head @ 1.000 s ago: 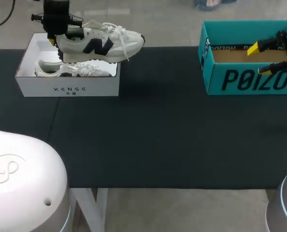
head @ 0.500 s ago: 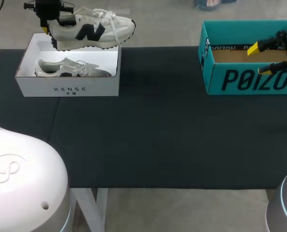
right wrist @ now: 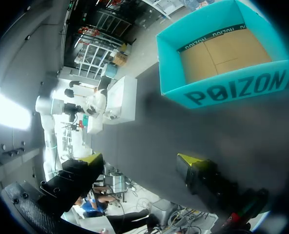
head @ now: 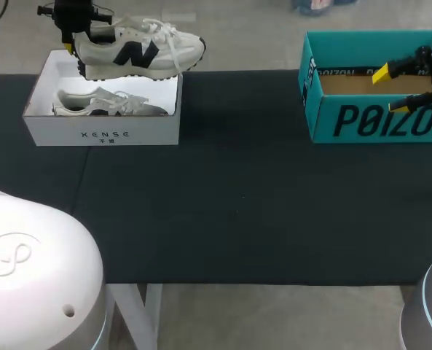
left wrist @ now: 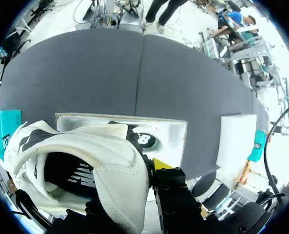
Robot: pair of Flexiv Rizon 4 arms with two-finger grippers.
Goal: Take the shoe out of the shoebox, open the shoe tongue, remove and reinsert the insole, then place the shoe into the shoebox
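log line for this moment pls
shoe: held above white shoebox | left gripper: shut on shoe heel | right gripper: open, by teal box

**Head view.** The teal printed cardboard box [head: 325, 109] and the black right arm [head: 427, 62] over it are cut off by the picture's edge. A second white sneaker [head: 106, 104] is half hidden by the wall of the white cardboard shoebox [head: 55, 131].

**Left wrist view.** One of the left arm's fingers [left wrist: 160, 165] shows. The other is hidden behind the heel of the held white lace-up sneaker [left wrist: 115, 165].

Hand [right wrist: 140, 160], fingers apart, before teal box [right wrist: 232, 87]
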